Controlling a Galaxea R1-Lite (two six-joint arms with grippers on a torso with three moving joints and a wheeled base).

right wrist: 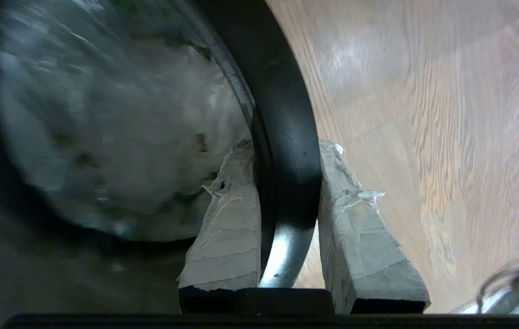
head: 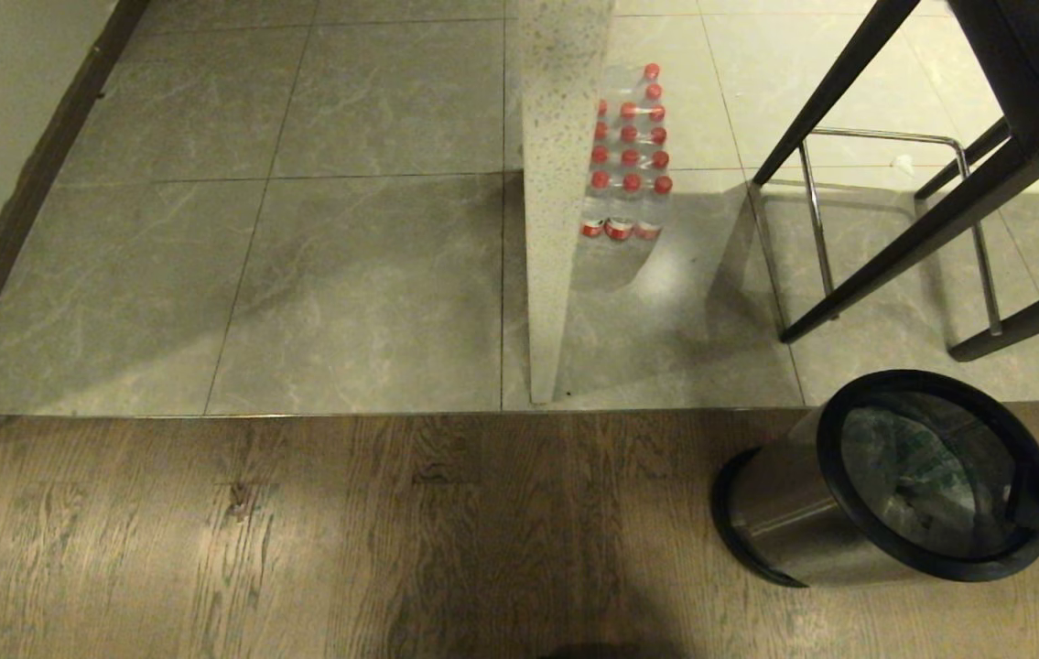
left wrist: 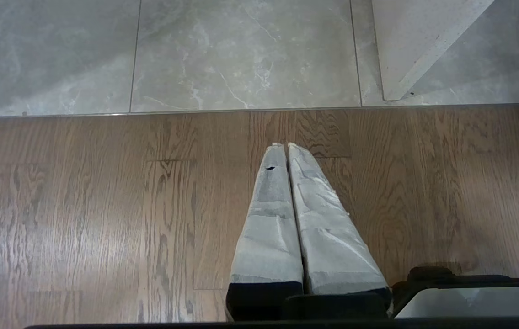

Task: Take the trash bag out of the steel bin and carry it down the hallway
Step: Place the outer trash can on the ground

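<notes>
Right gripper straddles the bin rim, one finger inside, one outside, jaws narrowed but maybe not clamped; the bag lines the bin on the wood floor. Pinch the film with the rim, then lift straight. Arm cut off in head view, bag edge blurred; left gripper idle, closed.

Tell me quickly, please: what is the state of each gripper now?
Left gripper: shut, holding nothing, above the wood floor.
Right gripper: straddling the black rim of the steel bin, one finger inside by the trash bag; clamped or not cannot be told.
</notes>
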